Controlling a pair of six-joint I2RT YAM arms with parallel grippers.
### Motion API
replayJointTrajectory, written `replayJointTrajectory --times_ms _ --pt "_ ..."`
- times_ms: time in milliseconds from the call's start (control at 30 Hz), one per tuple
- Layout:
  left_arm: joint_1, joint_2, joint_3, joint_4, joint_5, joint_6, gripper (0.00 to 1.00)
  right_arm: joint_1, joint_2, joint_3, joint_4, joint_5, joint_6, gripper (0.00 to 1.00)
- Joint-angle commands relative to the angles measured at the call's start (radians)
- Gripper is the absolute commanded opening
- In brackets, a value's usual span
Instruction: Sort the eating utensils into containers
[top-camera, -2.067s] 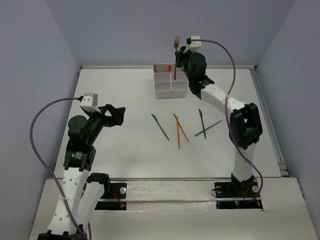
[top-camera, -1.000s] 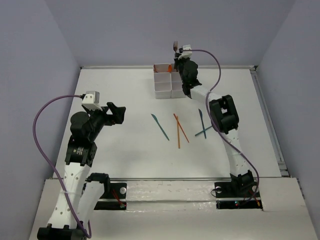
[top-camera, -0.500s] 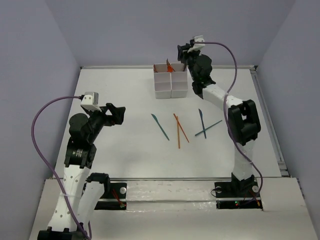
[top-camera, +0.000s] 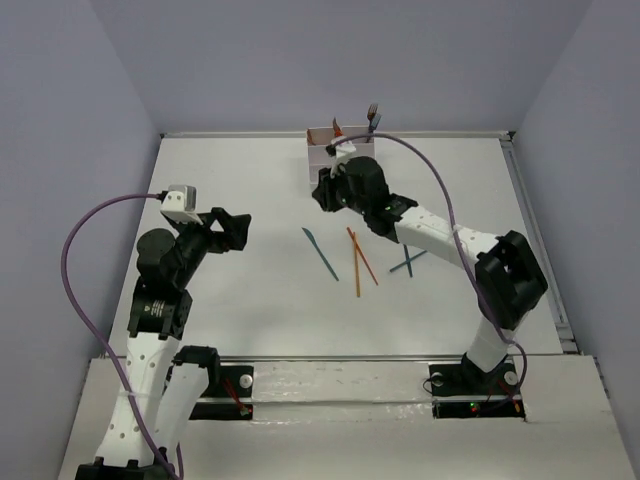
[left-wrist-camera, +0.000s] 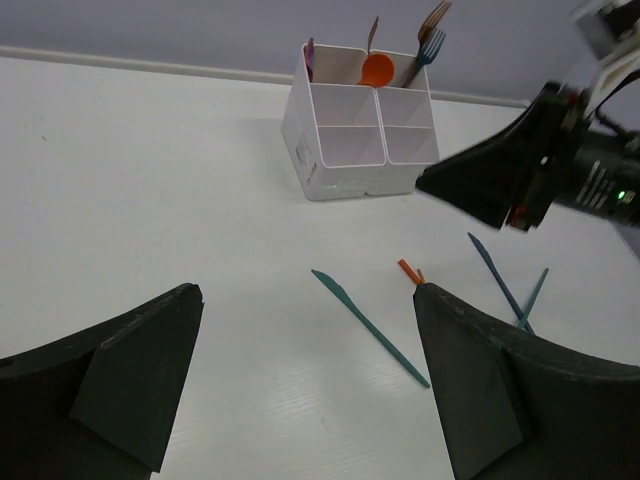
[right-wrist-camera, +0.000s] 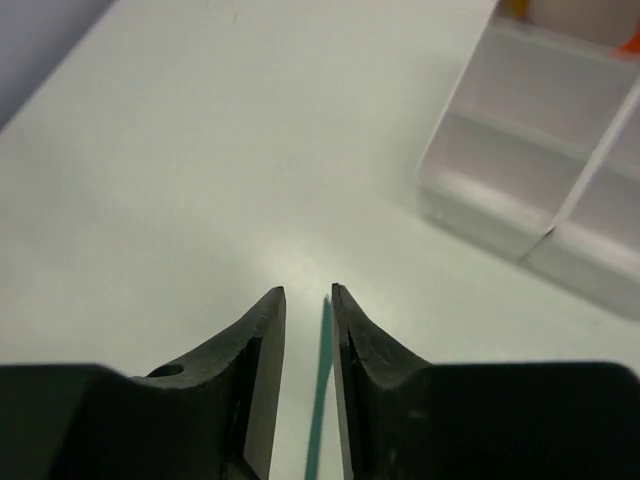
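Note:
The containers (top-camera: 322, 160) are a white block of boxes at the table's back, partly behind my right arm. An orange spoon (left-wrist-camera: 377, 68) and two forks (left-wrist-camera: 428, 42) stand in the back boxes. On the table lie a teal knife (top-camera: 321, 252), thin orange sticks (top-camera: 356, 258) and two crossed teal knives (top-camera: 407, 262). My right gripper (top-camera: 322, 192) hovers in front of the containers, its jaws narrowly open and empty. The teal knife (right-wrist-camera: 319, 400) shows on the table through that gap. My left gripper (top-camera: 235, 228) stands wide open and empty at the left.
The right arm's forearm (top-camera: 430, 225) stretches over the crossed teal knives. A raised rim (top-camera: 520, 190) runs along the table's right side, and grey walls close in the back and sides. The containers (right-wrist-camera: 560, 170) lie behind the right gripper (right-wrist-camera: 307, 292).
The right gripper left the fork standing in a back box, then swung down and left to the front of the containers. Its jaws opened, then narrowed. The left arm stayed put.

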Motion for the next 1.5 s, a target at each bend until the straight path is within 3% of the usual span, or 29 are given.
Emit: replayJointTrajectory --times_ms 0,133,300,867,1200,1267,1333,1467 --pt "0.006 -0.031 0.021 0.038 0.012 -0.002 0.99 0.084 0.021 -0.036 -0.325 0.044 0.048 0.37" --pt "0.006 -0.037 0.021 0.038 0.012 -0.004 0.99 0.13 0.037 -0.073 -0.422 0.052 0.045 0.54" --pt "0.006 -0.04 0.019 0.039 0.015 -0.002 0.99 0.15 0.125 -0.038 -0.49 0.06 0.028 0.55" --pt "0.006 -0.04 0.021 0.038 0.018 -0.002 0.99 0.161 0.374 0.192 -0.62 0.116 0.019 0.35" --pt "-0.003 -0.043 0.022 0.034 0.015 -0.001 0.99 0.179 0.405 0.244 -0.793 0.195 -0.038 0.22" --pt "-0.003 -0.043 0.024 0.034 0.015 0.001 0.99 0.19 0.405 0.238 -0.807 0.185 -0.044 0.14" --pt "-0.003 -0.043 0.024 0.034 0.015 -0.001 0.99 0.19 0.4 0.231 -0.8 0.185 -0.041 0.07" --pt "-0.003 -0.045 0.024 0.033 0.015 0.001 0.99 0.19 0.37 0.237 -0.711 0.195 -0.04 0.07"
